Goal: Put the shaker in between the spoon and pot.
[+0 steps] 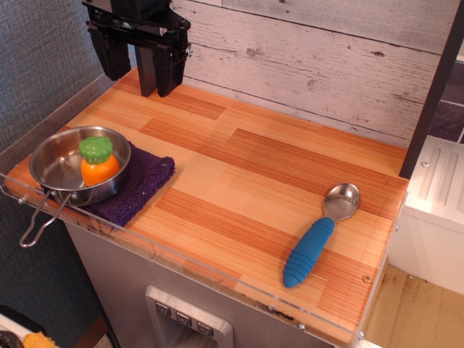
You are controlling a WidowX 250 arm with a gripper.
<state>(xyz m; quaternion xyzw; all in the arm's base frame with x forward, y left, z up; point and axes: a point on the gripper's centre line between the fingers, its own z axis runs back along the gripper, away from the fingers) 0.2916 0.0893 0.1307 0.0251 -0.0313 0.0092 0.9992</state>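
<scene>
Shaker sits inside the pot, untouched by the jaws.

The shaker stands upright in the pot, green cap up, orange body resting against the pot's right inner wall. The pot lies at the worktop's front left corner, partly on a purple cloth, with its wire handle poking out past the front edge. The spoon lies well apart at the right side of the worktop, metal bowl toward the back, blue handle toward the front. The stretch of worktop between pot and spoon is bare wood. The gripper hangs above the back left corner, its black jaws spread apart with a clear gap between them, holding nothing and touching nothing, well apart from the shaker.
</scene>
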